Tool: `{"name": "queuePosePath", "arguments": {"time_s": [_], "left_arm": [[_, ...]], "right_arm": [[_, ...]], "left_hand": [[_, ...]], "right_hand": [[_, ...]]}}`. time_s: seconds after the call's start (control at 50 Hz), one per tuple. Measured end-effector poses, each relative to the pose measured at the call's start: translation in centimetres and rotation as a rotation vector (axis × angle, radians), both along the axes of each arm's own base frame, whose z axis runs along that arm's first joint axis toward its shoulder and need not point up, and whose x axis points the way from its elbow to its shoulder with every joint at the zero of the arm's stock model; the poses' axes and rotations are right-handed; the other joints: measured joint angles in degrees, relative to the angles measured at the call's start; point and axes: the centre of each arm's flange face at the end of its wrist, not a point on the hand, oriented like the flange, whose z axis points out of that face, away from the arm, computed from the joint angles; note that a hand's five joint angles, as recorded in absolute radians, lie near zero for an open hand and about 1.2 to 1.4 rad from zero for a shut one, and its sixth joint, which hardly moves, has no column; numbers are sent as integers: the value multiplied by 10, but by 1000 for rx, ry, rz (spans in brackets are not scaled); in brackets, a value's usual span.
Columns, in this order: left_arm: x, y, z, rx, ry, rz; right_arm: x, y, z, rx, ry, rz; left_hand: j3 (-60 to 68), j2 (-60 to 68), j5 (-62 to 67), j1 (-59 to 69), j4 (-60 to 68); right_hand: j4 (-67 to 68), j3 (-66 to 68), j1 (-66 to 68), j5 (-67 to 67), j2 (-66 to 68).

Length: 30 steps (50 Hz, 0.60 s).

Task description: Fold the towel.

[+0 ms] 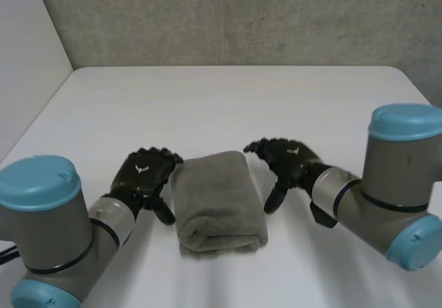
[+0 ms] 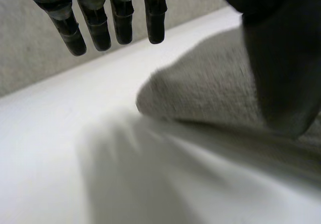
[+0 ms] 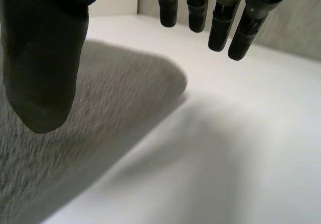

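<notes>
Two hands flank one folded grey towel point(image 1: 217, 201) on the white table point(image 1: 228, 101). Left hand point(image 1: 143, 175) sits just beside one long edge of the towel, right hand point(image 1: 290, 159) beside the opposite edge, palms facing down. Each hand's fingers point(image 2: 122, 20) hang loosely spread and straight, gripping nothing. In both wrist views the thumb point(image 3: 42, 58) covers part of the towel, and I cannot tell if it touches the cloth.

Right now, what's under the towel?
The folded towel lies flat on the white table, so the table is under it. Anything tucked beneath it or between its layers is covered and cannot be seen.
</notes>
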Motion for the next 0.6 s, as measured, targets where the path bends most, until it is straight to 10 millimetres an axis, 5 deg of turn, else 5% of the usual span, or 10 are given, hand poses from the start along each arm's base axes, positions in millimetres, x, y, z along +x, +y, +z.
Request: {"name": "queuePosePath", "arguments": {"time_s": [0.12, 0.24, 0.32, 0.36, 0.48, 0.6], "left_arm": [[-2, -5, 31, -84, 45, 4], [-3, -10, 86, -199, 110, 9], [-4, -13, 123, -241, 154, 20], [-4, -14, 133, -245, 172, 25], [-5, -19, 154, -232, 258, 45], [6, -32, 150, -192, 287, 101]], "right_arm": [[-6, -2, 37, -88, -37, -21], [-16, -2, 90, -212, -83, -69], [-27, 0, 128, -312, -111, -151], [-31, 0, 136, -335, -113, -190], [-46, -8, 143, -356, -89, -322], [-55, -14, 140, -324, -61, -375]], "left_hand": [[0, -1, -1, 0, 0], [0, 61, 69, 46, 0], [0, 519, 522, 493, 0], [0, 608, 614, 584, 0], [0, 617, 627, 588, 0], [0, 617, 627, 590, 0]], "right_hand": [[0, 0, 0, 0, 0], [0, 0, 0, 0, 0], [0, 0, 0, 0, 0], [0, 0, 0, 0, 0], [0, 0, 0, 0, 0], [0, 0, 0, 0, 0]]}}
